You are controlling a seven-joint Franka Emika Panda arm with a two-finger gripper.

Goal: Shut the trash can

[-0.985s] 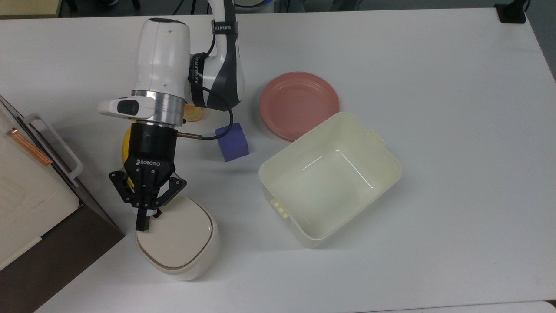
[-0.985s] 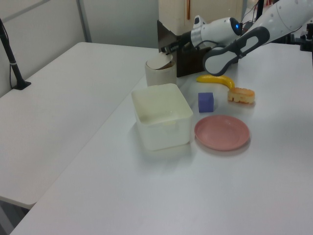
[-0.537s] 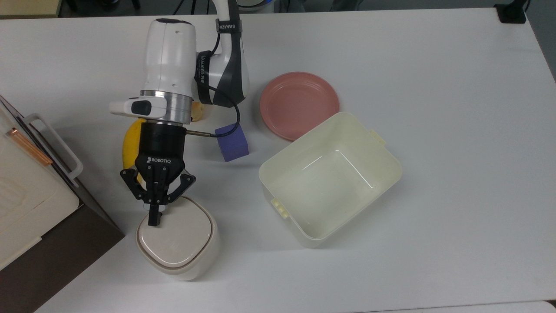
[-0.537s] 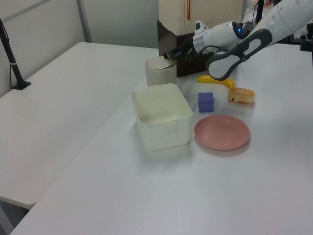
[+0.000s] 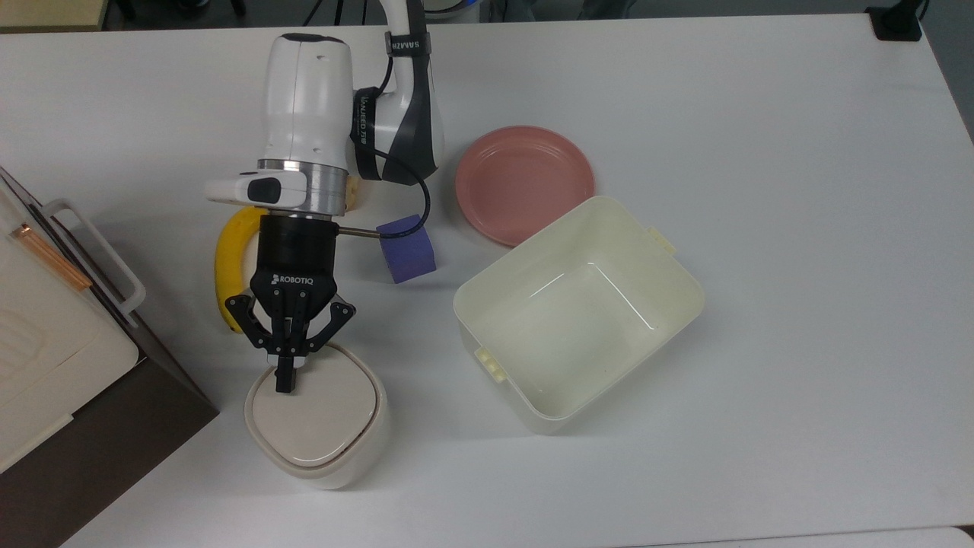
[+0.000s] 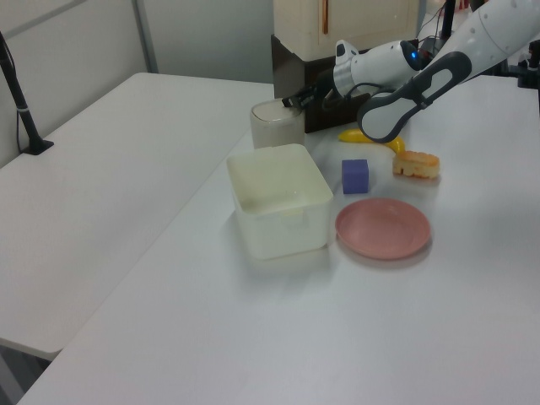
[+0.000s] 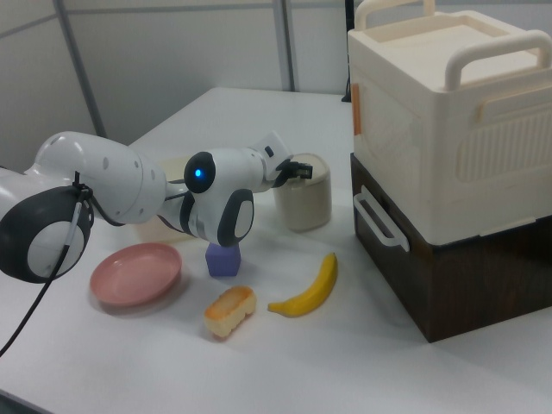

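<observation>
top view, itemised. trash can [image 5: 317, 426]: small cream-beige rounded-square bin on white tabletop [image 5: 761, 114], lower part of the top view's left, lid flat and flush w/ rim. in left view the trash can [image 6: 276, 124] sits behind the tub, just in front of the dark box; in right view the trash can [image 7: 304, 195] stands upright, between arm and stacked boxes.
tool [image 5: 285, 379]: black, fingers pressed together into one tip, nothing pinched; tip over the lid's edge nearest the arm, contact w/ lid can't be told. tool [image 6: 291, 101] in left view at the bin's top edge; tool [image 7: 302, 170] in right view at lid level.
arm [image 5: 308, 114]: white/grey, reaches from the top view's upper edge down toward the bin.
banana [image 5: 226, 262]: yellow, curved, partly under the wrist, near the bin but apart.
purple cube [image 5: 406, 248]: beside the wrist on the top view's right.
pink plate [image 5: 525, 183]: touches or overlaps the tub's far corner in top view.
tub [image 5: 670, 259]: large cream rectangular, open, on the top view's right of the bin, well apart.
bread piece [image 7: 228, 312]: orange-brown, right view, just beside banana.
stacked boxes [image 7: 448, 129]: cream w/ handles on dark brown base, the right view's right, near the bin.
</observation>
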